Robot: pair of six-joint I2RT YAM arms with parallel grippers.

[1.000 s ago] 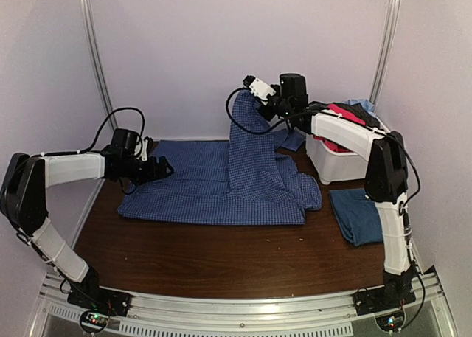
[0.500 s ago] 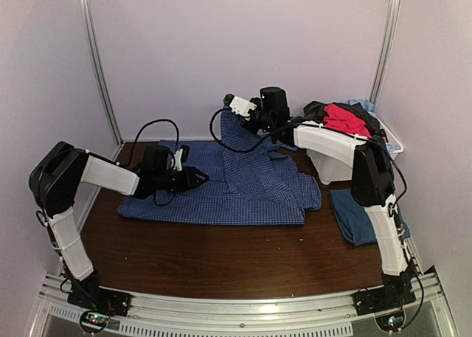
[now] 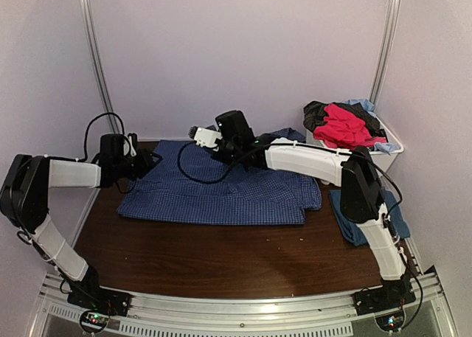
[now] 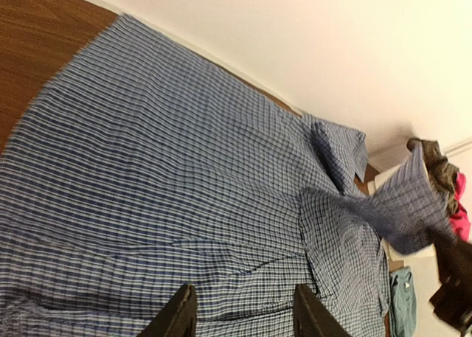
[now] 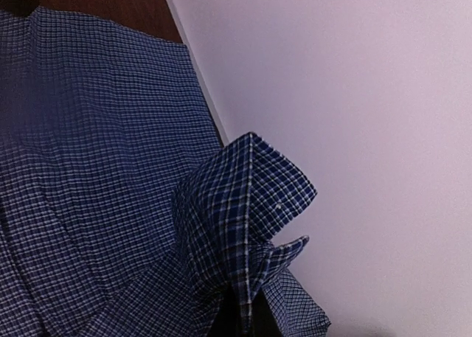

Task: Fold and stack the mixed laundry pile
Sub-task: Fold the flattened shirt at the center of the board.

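The blue-and-white checked shirt (image 3: 228, 193) lies spread flat across the middle of the table. My right gripper (image 3: 205, 136) hangs well above the shirt's far edge, shut on a folded cuff of its sleeve (image 5: 247, 204); the cloth bunches out of the jaws. My left gripper (image 3: 145, 161) hovers at the shirt's left edge. In its wrist view the fingers (image 4: 179, 316) stand apart above the checked cloth (image 4: 184, 175) with nothing between them. Red, black and light-blue clothes (image 3: 343, 123) are heaped in the bin. A dark-blue T-shirt (image 3: 358, 219) lies folded at the right.
The white plastic bin (image 3: 369, 160) stands at the back right, close to the right arm. Metal posts (image 3: 96, 57) rise at both back corners against the wall. Bare brown tabletop (image 3: 221, 256) stretches in front of the shirt.
The right gripper has carried the sleeve down and leftward from high above the table to a lower point still well above the shirt. The left arm reached over the shirt, then drew back to its left edge, jaws narrower.
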